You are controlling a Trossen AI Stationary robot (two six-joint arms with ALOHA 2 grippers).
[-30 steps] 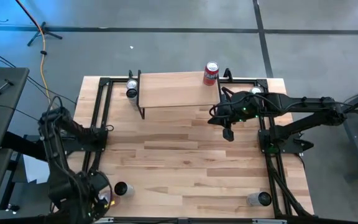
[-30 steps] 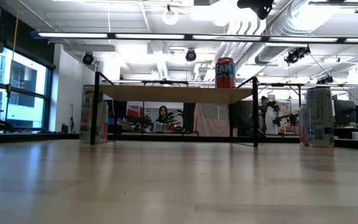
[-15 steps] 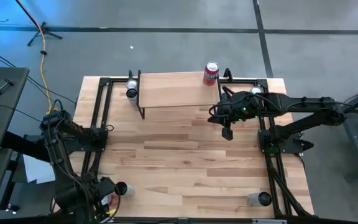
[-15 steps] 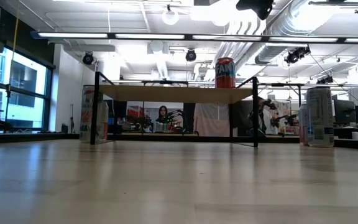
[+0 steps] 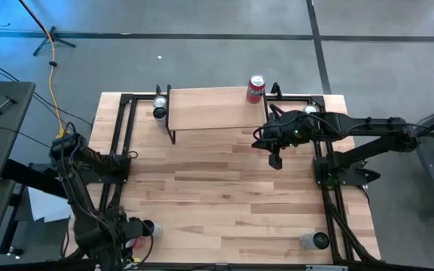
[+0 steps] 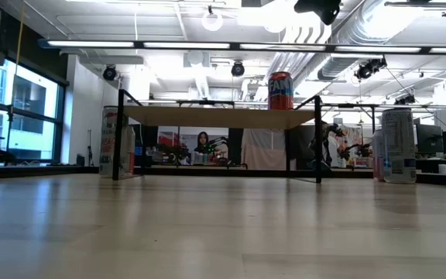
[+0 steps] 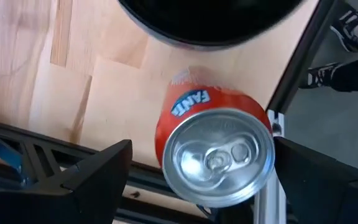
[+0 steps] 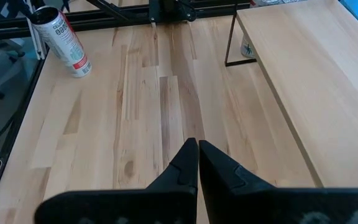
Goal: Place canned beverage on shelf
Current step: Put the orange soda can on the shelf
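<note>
The shelf (image 5: 206, 109) stands at the table's far side on thin black legs; it also shows in the low view (image 6: 219, 116). A red can (image 5: 256, 88) stands upright on its far right corner and shows in the low view (image 6: 280, 91) too. An orange can (image 7: 213, 152) stands upright on the table at the near left corner (image 5: 148, 228). My left gripper (image 7: 202, 149) is open above it, one finger on either side of the can; I see no touch. My right gripper (image 8: 197, 163) is shut and empty, above the table near the shelf's right end (image 5: 275, 159).
A silver can (image 5: 160, 108) stands at the shelf's left end, and another (image 5: 313, 241) at the near right corner. A white and red can (image 8: 61, 40) shows in the right wrist view. Black frame rails (image 5: 123, 135) run along both table sides.
My left arm has moved lower, and its gripper has drawn closer to the can at the near left corner. The right arm has drifted very slightly. The cans and the shelf have kept still.
</note>
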